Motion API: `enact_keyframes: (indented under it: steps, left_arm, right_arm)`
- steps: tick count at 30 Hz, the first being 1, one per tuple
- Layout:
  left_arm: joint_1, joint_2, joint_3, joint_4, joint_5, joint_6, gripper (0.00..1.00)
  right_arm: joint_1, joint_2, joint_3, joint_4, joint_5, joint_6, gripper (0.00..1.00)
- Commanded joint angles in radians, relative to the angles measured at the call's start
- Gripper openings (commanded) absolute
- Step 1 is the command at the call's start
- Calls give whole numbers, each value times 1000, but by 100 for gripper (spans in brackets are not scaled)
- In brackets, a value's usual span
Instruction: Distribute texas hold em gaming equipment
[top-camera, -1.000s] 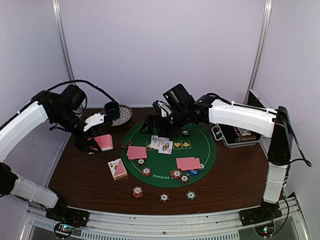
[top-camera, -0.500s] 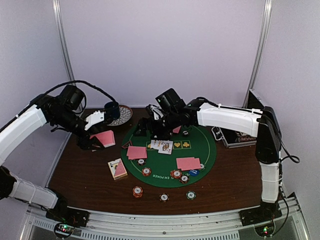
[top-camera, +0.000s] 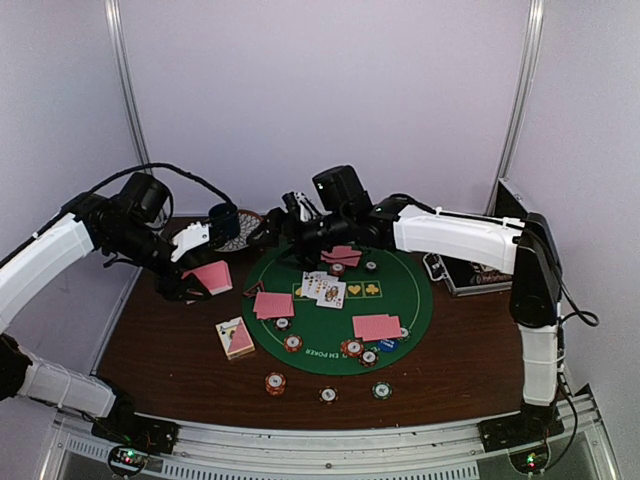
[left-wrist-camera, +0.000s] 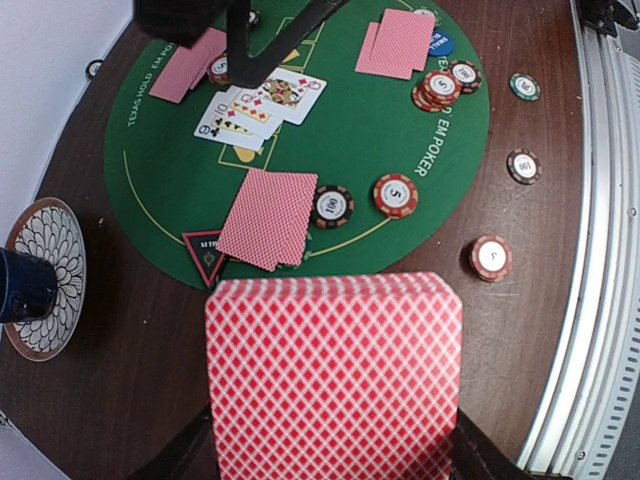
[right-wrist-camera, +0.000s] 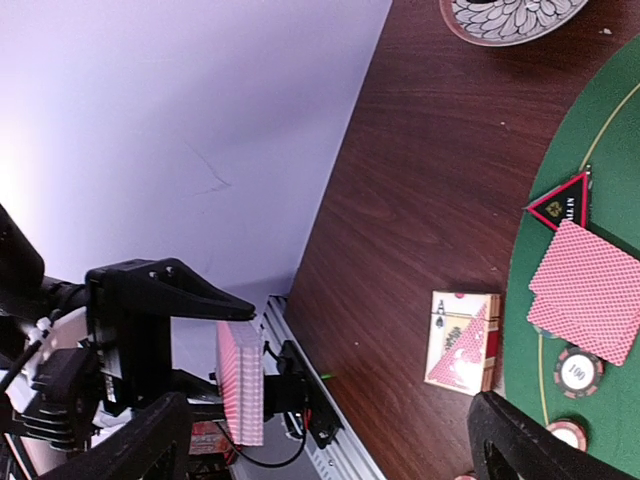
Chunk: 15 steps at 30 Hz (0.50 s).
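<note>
My left gripper (top-camera: 192, 284) is shut on a deck of pink-backed cards (left-wrist-camera: 335, 375), held above the wood left of the green mat (top-camera: 410, 300). On the mat lie face-down card pairs (top-camera: 272, 304), (top-camera: 376, 327), (top-camera: 342, 255) and face-up cards (top-camera: 323, 288). Striped chips (top-camera: 293, 343) sit near the pairs, with others (top-camera: 275, 383) on the wood. A blue button (top-camera: 388, 344) and a black-red triangular marker (left-wrist-camera: 205, 255) also rest on the mat. My right gripper (top-camera: 275, 226) hangs open over the mat's far left edge, facing the deck (right-wrist-camera: 241, 382), with nothing between its fingers (right-wrist-camera: 130, 440).
A dark blue cup (top-camera: 223, 218) on a patterned saucer (top-camera: 246, 232) stands at the back, close to both grippers. A card box (top-camera: 235, 337) lies left of the mat. A metal case (top-camera: 470, 270) stands at the right edge.
My right gripper has swung left from over the far side of the mat toward the left gripper, uncovering a pink card pair there. The left gripper kept the deck and barely moved.
</note>
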Motion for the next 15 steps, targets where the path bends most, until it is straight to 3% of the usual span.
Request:
enact_keyframes:
  steps: [1, 15]
  left_arm:
    - [-9, -26, 12, 45, 8, -16, 0]
    - [-19, 48, 78, 36, 12, -45, 0]
  right_arm:
    - [5, 26, -17, 154, -70, 119, 100]
    - [50, 94, -4, 240, -183, 185, 98]
